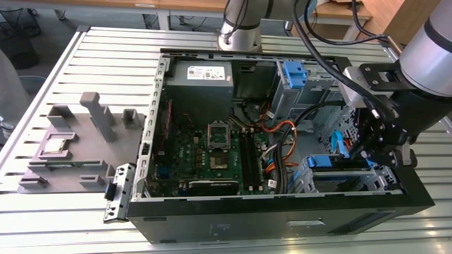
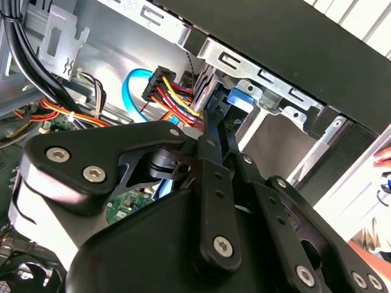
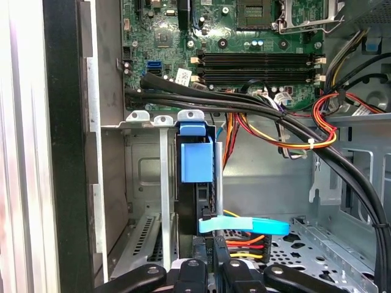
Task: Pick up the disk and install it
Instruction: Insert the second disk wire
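The disk (image 3: 195, 160) stands edge-on in the lower drive cage of the open computer case, its bright blue frame showing. In the exterior view the disk (image 1: 326, 161) sits in the cage at the case's near right corner. My gripper (image 1: 369, 156) reaches down into that corner. In the first wrist view my gripper (image 3: 212, 270) is right at the disk's end, its fingers (image 3: 190, 268) close together on it. The second wrist view shows the gripper (image 2: 217, 113) with narrow-set fingers meeting the disk's blue frame (image 2: 239, 101).
A light blue data cable (image 3: 244, 226) and red-yellow power wires (image 3: 317, 122) lie beside the cage. The motherboard (image 1: 211, 148) covers part of the case floor. A blue bracket (image 1: 293, 74) sits in the upper bay. A grey holder block (image 1: 71, 143) lies left of the case. A hand (image 2: 382, 157) is outside it.
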Controlling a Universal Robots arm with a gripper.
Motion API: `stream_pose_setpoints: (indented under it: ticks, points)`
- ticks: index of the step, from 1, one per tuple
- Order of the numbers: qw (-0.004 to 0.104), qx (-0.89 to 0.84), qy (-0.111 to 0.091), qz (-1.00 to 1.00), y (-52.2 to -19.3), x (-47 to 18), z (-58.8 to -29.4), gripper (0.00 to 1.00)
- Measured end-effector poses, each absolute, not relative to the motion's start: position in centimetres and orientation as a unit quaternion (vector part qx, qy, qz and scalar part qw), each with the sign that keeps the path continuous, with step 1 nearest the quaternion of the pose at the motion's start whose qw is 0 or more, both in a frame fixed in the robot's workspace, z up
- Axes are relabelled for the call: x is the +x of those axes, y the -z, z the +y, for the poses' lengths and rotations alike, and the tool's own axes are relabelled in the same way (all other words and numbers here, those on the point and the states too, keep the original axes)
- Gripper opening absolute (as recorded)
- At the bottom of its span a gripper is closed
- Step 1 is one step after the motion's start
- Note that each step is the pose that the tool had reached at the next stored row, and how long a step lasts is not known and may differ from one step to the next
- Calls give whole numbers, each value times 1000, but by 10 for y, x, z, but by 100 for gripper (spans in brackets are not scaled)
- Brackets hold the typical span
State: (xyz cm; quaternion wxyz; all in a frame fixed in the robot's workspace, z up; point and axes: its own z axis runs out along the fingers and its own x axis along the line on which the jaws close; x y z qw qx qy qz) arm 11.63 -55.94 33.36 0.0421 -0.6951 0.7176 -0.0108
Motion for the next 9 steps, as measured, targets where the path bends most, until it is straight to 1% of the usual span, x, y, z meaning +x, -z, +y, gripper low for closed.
stream_pose_setpoints:
  ticks: [9]
  points:
    - [42, -695, 11, 718, -332, 116, -559, 17]
